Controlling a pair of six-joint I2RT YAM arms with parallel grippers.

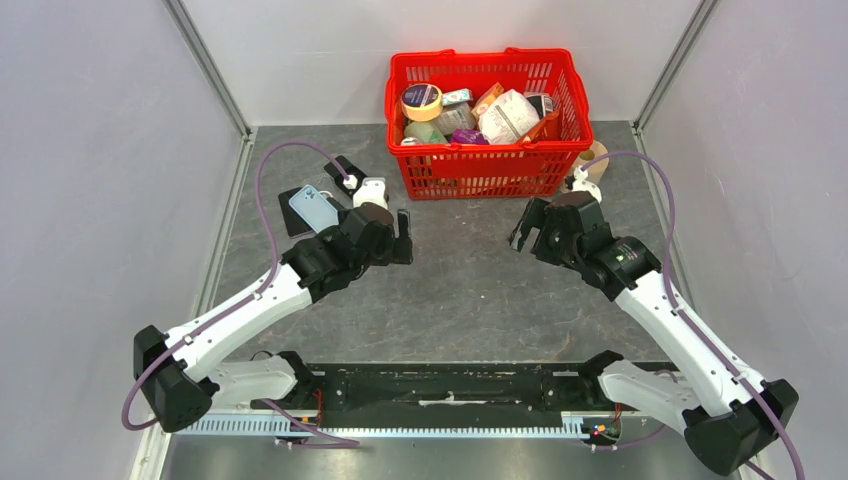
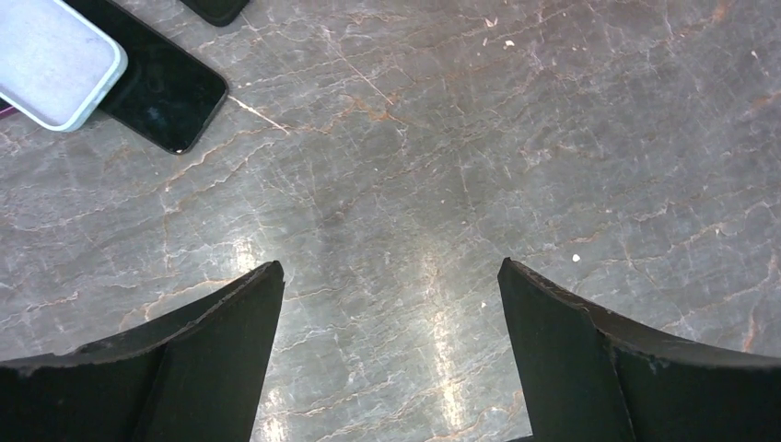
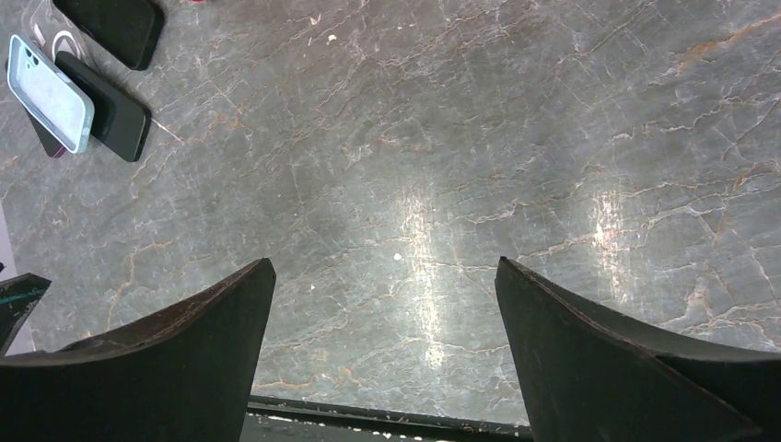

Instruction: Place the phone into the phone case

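Grey table stretches beneath released left gripper and released right gripper, phone case overlapping phone far left.

Three black phones, one light-blue case, one red basket.

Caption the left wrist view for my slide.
Open left gripper over the tabletop; pale blue case overlaps a black phone, upper left.

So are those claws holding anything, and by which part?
Nothing is held. The left gripper and right gripper are both open above the table; the light blue phone case and black phone lie untouched.
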